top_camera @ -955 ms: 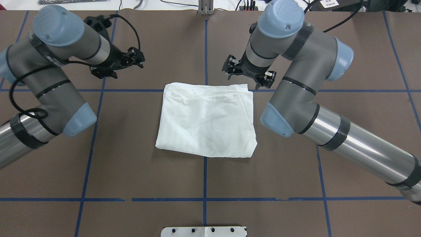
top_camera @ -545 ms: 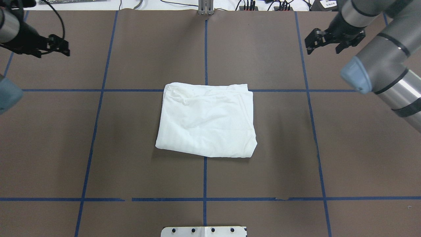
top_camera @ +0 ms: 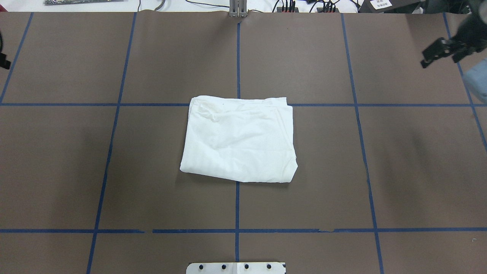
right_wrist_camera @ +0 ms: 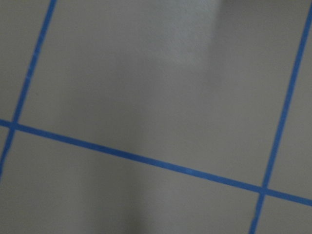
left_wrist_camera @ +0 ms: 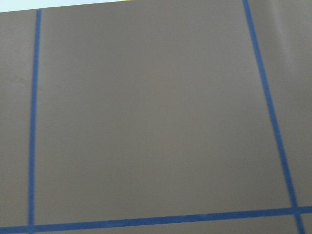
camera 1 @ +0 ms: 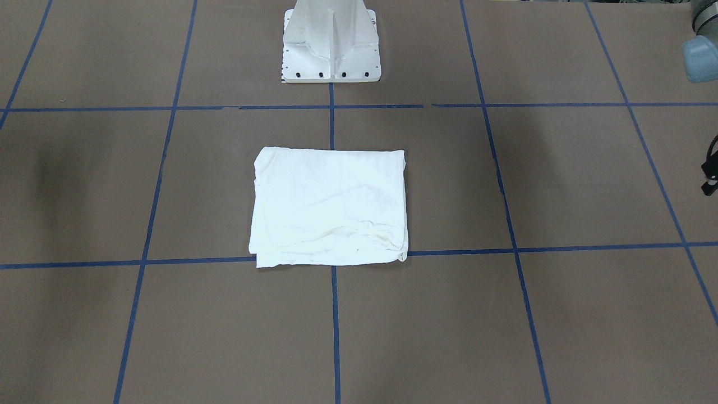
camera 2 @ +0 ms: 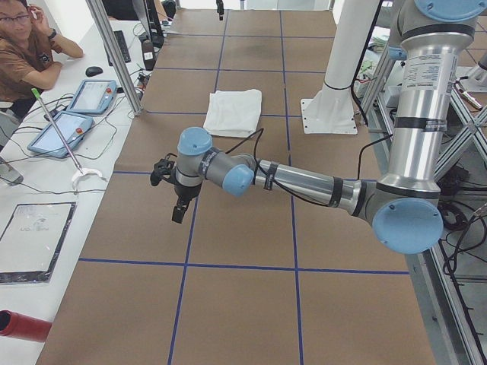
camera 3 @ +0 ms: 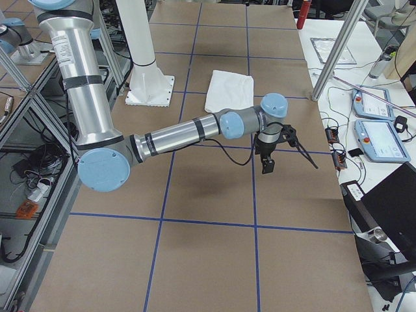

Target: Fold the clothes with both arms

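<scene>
Folded white shirt point(top_camera: 239, 142) lies centre frame on the tabletop point(top_camera: 399, 160). Upper right, the right end effector point(top_camera: 441, 57) hangs spread. The left end effector point(camera 2: 169, 192): can't tell.

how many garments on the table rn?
1. A folded white shirt at the middle of the table, straddling the centre blue tape line. A second piece inside the folds can't be ruled out.

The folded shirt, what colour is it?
White all over, with no print showing on the upper side. The shirt shows best in the overhead view.
</scene>
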`<state>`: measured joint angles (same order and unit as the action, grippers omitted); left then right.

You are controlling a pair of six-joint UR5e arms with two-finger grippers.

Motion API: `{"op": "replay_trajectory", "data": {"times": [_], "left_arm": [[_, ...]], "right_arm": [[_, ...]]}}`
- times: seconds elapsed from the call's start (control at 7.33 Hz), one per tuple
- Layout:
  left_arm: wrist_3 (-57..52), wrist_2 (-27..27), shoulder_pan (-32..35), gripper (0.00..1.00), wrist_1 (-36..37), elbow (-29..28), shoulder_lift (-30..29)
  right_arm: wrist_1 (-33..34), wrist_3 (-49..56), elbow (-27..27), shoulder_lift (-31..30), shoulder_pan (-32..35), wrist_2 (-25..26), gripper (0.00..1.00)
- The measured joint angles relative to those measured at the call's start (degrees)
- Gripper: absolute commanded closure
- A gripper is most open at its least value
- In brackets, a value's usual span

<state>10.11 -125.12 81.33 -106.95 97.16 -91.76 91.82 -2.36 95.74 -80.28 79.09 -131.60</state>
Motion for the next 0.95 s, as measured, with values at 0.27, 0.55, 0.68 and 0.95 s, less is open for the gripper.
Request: {"op": "replay_trajectory", "data": {"times": [0.27, 0.55, 0.68, 0.95], "left_arm": [[-7.4, -2.3, 4.5, 0.00, -0.2, -0.1, 4.4], [-8.7, -3.5, 5.6, 0.00, -3.2, -0.7, 6.7], [-8.8, -3.6, 5.7, 0.00, -4.7, -1.3, 7.1], [-9.0, -3.4, 5.9, 0.00, -5.6, -3.6, 8.0]], "right_arm": [[0.0, 6.6, 1.0, -5.9, 4.2, -2.4, 0.00], [-0.5, 7.5, 0.5, -7.4, 5.0, -2.6, 0.00], [-1.0, 7.5, 0.2, -7.5, 5.0, -2.8, 0.00], [-1.4, 8.0, -0.2, -7.9, 5.1, -3.0, 0.00]]}}
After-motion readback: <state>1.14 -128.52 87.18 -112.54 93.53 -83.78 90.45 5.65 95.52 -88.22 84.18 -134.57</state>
